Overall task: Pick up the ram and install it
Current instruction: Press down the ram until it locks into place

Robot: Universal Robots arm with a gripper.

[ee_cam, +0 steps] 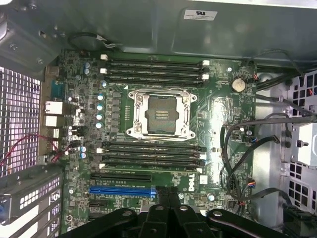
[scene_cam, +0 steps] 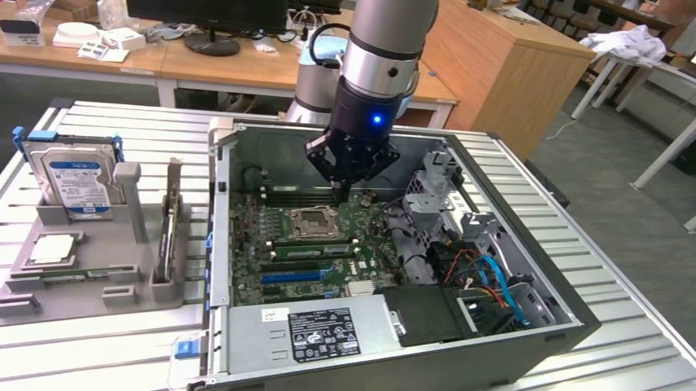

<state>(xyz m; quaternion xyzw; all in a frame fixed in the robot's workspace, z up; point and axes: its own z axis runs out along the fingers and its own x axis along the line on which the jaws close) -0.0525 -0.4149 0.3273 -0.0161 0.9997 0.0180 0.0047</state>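
Observation:
My gripper (scene_cam: 342, 194) hangs inside the open computer case (scene_cam: 223, 244), its tips just above the motherboard (scene_cam: 326, 244) near the upper memory slots (scene_cam: 296, 195). The fingers are shut together with nothing between them, and they look the same in the wrist view, where the gripper (ee_cam: 167, 192) points at the board. That view shows black memory slots (ee_cam: 153, 72) on one side of the CPU socket (ee_cam: 161, 113) and more slots (ee_cam: 151, 156) on the other. The ram (scene_cam: 171, 220), a long thin stick, stands on edge in the grey holder outside the case, at the exterior view's left.
A silver-and-blue hard drive (scene_cam: 74, 179) stands upright in the grey holder (scene_cam: 98, 281). Loose black cables (ee_cam: 247, 144) and a drive cage (scene_cam: 441, 183) crowd the case's side at the exterior view's right. The power supply (scene_cam: 315, 330) fills the near end.

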